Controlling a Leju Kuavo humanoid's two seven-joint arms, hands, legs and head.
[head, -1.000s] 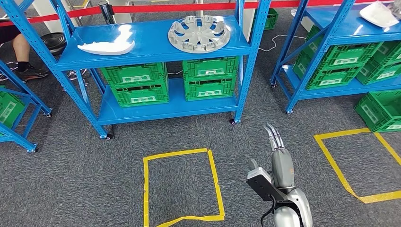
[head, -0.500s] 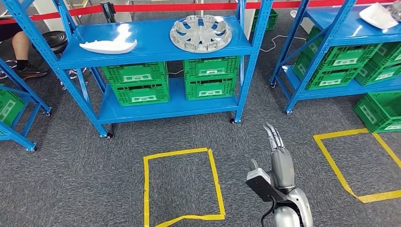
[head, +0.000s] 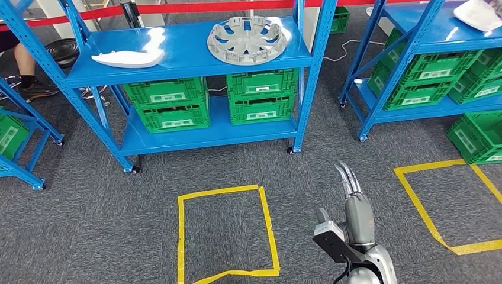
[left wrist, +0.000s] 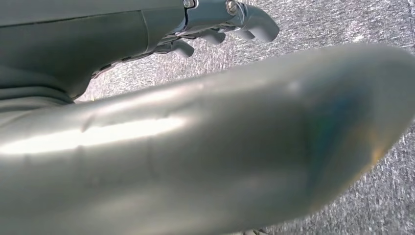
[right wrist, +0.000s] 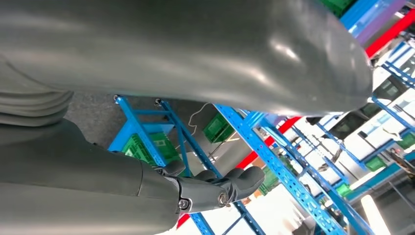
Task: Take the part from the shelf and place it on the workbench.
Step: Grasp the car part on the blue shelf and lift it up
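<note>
A silver wheel cover (head: 247, 39) lies flat on the top board of the blue shelf (head: 195, 64), right of centre. A white curved part (head: 127, 57) lies on the same board to the left. My right hand (head: 355, 204) hangs low at the lower right, well short of the shelf, with its fingers stretched out forward and nothing in it. In the right wrist view my right hand (right wrist: 215, 188) is empty, with blue racks behind it. In the left wrist view my left hand (left wrist: 220, 24) hangs over grey carpet and holds nothing.
Green crates (head: 167, 105) fill the shelf's lower level. A yellow taped square (head: 269, 228) marks the carpet before me, another (head: 414, 198) to the right. A second blue rack (head: 414, 35) with crates and a white part (head: 482, 13) stands right. A seated person's leg (head: 23, 62) is far left.
The whole picture has shifted a little, so the camera moved. My right hand sits slightly lower and further right in the frame, with its fingers unchanged.
</note>
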